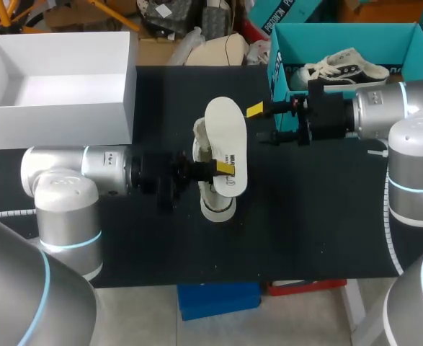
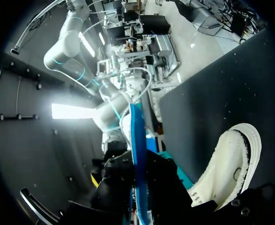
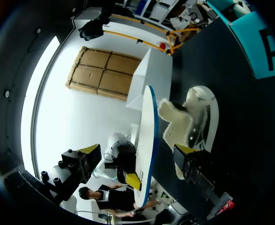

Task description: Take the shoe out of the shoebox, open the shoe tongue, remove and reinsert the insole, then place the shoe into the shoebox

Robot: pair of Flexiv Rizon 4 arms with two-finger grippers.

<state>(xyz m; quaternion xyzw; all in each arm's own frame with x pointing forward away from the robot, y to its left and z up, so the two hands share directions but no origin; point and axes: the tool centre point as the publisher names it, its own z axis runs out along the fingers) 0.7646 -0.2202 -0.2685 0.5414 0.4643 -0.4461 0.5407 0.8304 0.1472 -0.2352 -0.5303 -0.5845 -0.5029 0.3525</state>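
Note:
A white insole [image 1: 225, 140] is held flat above a white fleecy shoe [image 1: 215, 202] that lies on the black mat. My left gripper [image 1: 222, 169] is shut on the insole's near part. Its wrist view shows the insole [image 2: 136, 154] edge-on between its dark fingers [image 2: 121, 187], with the shoe [image 2: 231, 168] beside them. My right gripper [image 1: 260, 122] stands wide open just right of the insole, touching nothing. In its wrist view the insole [image 3: 146, 136] is ahead between the yellow fingertips [image 3: 88, 150], and the shoe [image 3: 193, 122] lies beyond. The teal shoebox [image 1: 420, 50] is at the back right.
Another shoe [image 1: 341, 68], white with dark trim, lies in the teal shoebox. A large white open box [image 1: 128, 86] stands at the back left. The black mat [image 1: 305, 216] covers the table around the shoe.

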